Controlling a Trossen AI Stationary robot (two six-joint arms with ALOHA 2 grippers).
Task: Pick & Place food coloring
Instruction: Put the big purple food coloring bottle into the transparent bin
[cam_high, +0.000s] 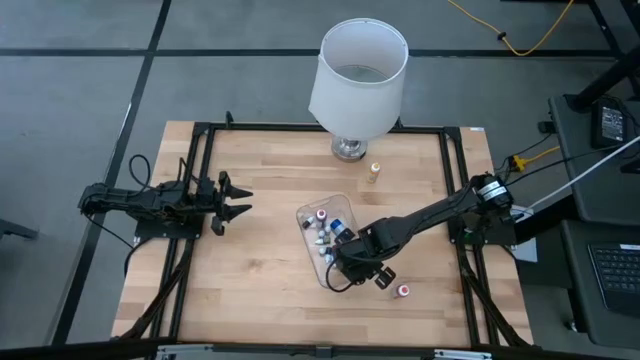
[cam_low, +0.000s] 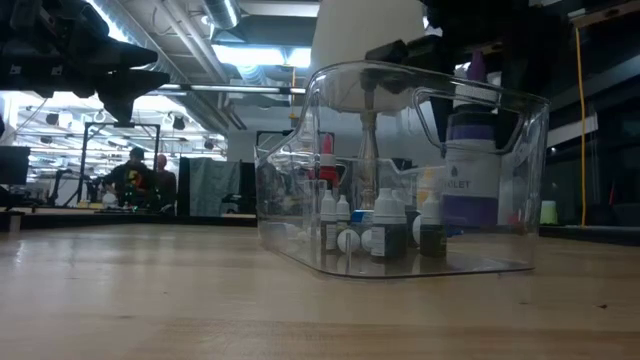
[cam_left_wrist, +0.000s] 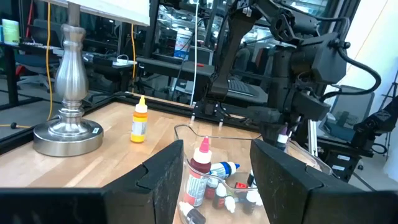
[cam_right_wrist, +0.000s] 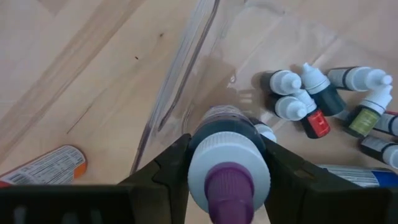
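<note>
Several small food coloring bottles (cam_right_wrist: 311, 99) with white caps lie in a heap on the floor of the clear tray (cam_high: 305, 215), near the table's middle. My right gripper (cam_high: 345, 258) is over the tray's near end, shut on a violet bottle (cam_low: 470, 170) with a white cap and purple tip. A yellow bottle (cam_high: 374, 173) stands on the table near the lamp. One more bottle stands on the table to the right of the tray. My left gripper (cam_high: 235, 198) hovers open to the left of the tray, pointing at it. My right gripper pinches the violet bottle between its two fingers (cam_right_wrist: 171, 168), which come from above and point down. They sit on either side of its shoulder, just under the white cap (cam_right_wrist: 229, 163). The bottle stands upright in the hold, inside the tray walls, its bottom apparently above the tray floor.
A large white lamp (cam_high: 357, 80) stands at the table's far edge, its metal base (cam_left_wrist: 68, 124) beside the yellow bottle. An orange-labelled bottle (cam_right_wrist: 43, 167) stands on the wood just outside the tray wall. Bare wood shows left of and nearer than the tray.
</note>
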